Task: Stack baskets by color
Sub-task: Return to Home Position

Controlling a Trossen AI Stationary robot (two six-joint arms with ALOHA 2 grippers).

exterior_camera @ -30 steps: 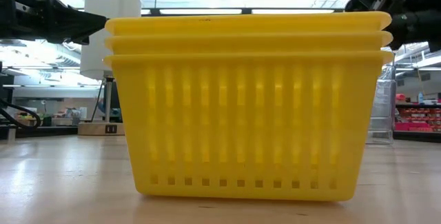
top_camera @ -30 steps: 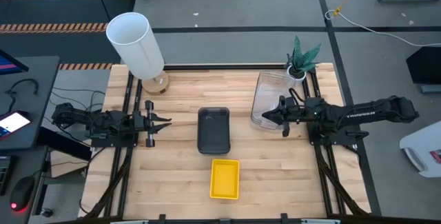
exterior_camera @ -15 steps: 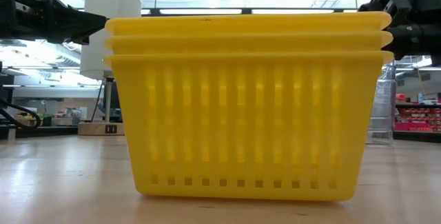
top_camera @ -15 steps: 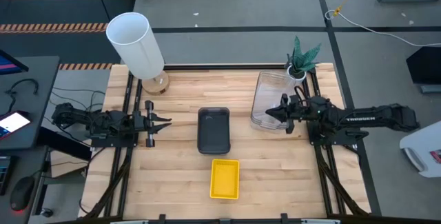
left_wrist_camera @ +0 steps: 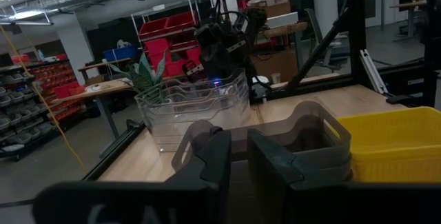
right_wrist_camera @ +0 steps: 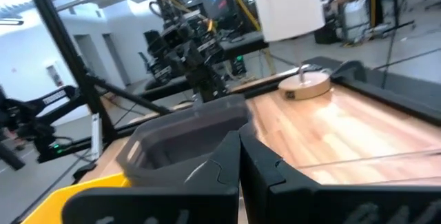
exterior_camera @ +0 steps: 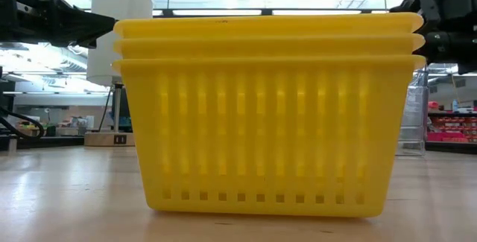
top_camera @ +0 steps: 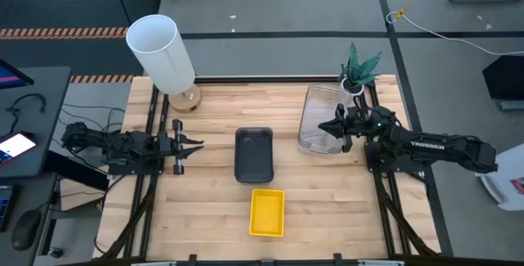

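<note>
Three stacks stand on the wooden table. The dark grey baskets (top_camera: pixel 254 155) sit nested at the centre. The yellow baskets (top_camera: pixel 267 213) sit nested near the front edge and fill the low view (exterior_camera: pixel 264 115). The clear baskets (top_camera: pixel 313 106) are nested at the far right. My right gripper (top_camera: pixel 320 128) hovers shut and level above the clear stack's near part, touching nothing that I can see. My left gripper (top_camera: pixel 199 145) waits left of the grey stack, level, with a narrow gap between its fingers (left_wrist_camera: pixel 220 155) and nothing in it.
A tall white cylinder (top_camera: pixel 160 49) on a round wooden base stands at the far left corner. A small potted plant (top_camera: pixel 359 68) stands at the far right corner, just behind the clear stack. Bare wood lies on either side of the yellow stack.
My right arm has swung about its base. Its shut gripper has drifted a little toward the table's far edge over the clear baskets and has turned. The baskets have kept their places.
</note>
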